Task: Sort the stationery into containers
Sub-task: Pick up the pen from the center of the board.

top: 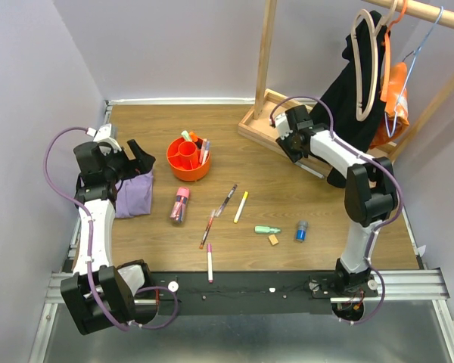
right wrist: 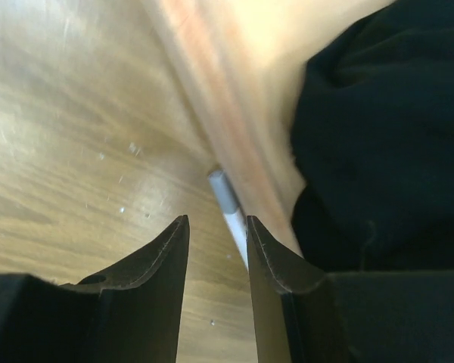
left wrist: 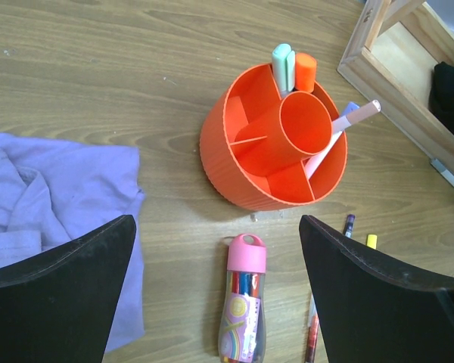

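Right gripper [right wrist: 216, 221] half-open, empty, over pen [right wrist: 225, 198] by rack [top: 251, 125]; next I lower, close. Left gripper [left wrist: 216, 221] wide, empty, above cloth's edge.

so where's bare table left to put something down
Bare wood lies behind the tub, out to the rack base; between the yellow pen and the right arm; and near the front edge below the cloth. It is crowded from the tube across the pens to the blue cylinder.
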`<state>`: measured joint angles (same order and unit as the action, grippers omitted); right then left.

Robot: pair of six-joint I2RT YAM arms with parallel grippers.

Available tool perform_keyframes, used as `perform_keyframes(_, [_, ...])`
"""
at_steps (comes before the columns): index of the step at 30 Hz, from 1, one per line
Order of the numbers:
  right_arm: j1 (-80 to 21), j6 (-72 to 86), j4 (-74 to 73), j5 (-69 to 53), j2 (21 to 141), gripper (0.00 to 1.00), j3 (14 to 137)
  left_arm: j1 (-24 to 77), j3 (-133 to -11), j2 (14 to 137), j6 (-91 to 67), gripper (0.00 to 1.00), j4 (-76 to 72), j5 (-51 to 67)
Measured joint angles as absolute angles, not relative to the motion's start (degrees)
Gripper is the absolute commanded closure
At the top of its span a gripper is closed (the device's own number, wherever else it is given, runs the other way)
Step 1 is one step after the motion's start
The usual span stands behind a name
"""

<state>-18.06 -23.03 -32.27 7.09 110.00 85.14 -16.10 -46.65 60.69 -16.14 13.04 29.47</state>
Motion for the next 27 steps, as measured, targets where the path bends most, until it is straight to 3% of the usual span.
perform_keyframes(27, [-16.7, -27.6, -35.9, 7.2, 118.1, 0.55, 86.2, -16.1, -46.3, 61.7, -17.0, 0.02, 12.1, 29.5])
